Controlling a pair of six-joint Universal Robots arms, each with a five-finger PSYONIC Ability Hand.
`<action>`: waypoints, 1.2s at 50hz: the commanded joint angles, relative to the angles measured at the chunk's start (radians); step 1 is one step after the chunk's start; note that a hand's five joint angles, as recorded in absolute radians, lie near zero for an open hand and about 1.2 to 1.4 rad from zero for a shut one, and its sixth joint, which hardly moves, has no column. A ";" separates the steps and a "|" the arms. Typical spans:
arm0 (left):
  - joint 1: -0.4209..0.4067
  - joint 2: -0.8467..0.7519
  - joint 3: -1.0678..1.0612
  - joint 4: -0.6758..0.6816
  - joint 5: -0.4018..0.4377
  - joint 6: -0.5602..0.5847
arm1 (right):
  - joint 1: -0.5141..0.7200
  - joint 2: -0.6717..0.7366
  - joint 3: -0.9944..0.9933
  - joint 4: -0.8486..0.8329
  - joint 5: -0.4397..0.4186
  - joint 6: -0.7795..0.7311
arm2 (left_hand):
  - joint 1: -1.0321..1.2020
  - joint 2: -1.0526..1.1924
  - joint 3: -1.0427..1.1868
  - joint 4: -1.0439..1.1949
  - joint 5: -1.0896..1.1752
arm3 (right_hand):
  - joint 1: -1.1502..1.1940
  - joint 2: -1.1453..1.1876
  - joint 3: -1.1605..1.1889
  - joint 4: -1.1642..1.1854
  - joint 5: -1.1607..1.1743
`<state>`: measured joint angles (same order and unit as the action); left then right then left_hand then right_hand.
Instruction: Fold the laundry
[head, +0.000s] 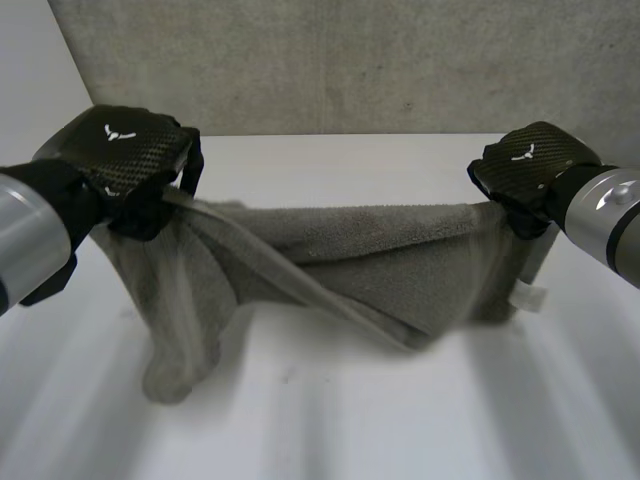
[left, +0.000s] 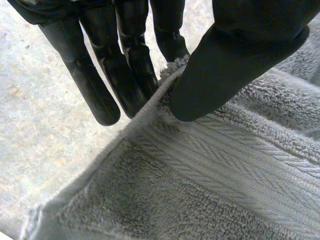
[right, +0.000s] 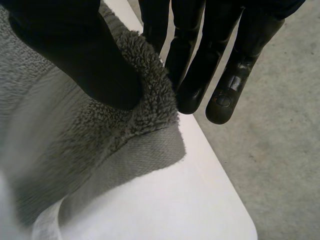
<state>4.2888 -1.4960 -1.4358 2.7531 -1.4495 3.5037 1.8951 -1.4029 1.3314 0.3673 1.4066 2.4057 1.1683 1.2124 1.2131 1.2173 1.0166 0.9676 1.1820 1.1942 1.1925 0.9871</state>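
Pinching on both sides rn: on our left hand (head: 125, 150) the straight fingers (left: 125, 75) sit behind the hemmed top edge of the towel (head: 380, 260) w/ the thumb (left: 225, 70) clamping it from the front. Our right hand (head: 530, 165) does the same at the other top corner, thumb (right: 85, 55) on the fluffy pile and fingers (right: 200, 65) behind. So both hands are gripping cloth, nothing loose. The towel hangs stretched between them over the white table (head: 400, 430). Its top edge is fairly taut and the rest sags in diagonal creases, w/ one low end drooping down toward the tabletop; can't tell if it touches. Handling-wise we reckon it's thick terry: soft, floppy, no stiffness, prob not slippery, a bit of weight pulling the middle down. Best hold imo is right where we are, on the corners along the hem. Count: 1 towel, 1 small white label (head: 528, 297) near the right corner, 2 hands, 1 table.
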 joint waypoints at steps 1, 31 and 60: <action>-0.004 0.022 -0.104 -0.001 0.029 0.000 | -0.005 -0.002 0.009 0.004 0.002 -0.010 | 0.228 0.184 0.183 0.179 0.205 | 0.429 0.214 0.202 0.204 0.235; 0.088 -0.377 0.578 0.248 0.015 -0.083 | 0.055 0.328 -0.447 -0.697 0.215 0.092 | 0.228 0.184 0.183 0.179 0.205 | 0.429 0.214 0.202 0.204 0.235; 0.040 -0.374 -0.364 0.513 0.003 -0.117 | 0.059 0.461 -0.015 -0.533 0.045 0.086 | 0.228 0.184 0.183 0.179 0.205 | 0.429 0.214 0.202 0.204 0.235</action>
<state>4.3404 -1.8457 -1.6722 3.2465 -1.4443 3.3861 1.9528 -0.9663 1.2591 -0.2553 1.4486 2.4977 1.1739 1.2154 1.2155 1.2177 1.0166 0.9673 1.1820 1.1942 1.1929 0.9907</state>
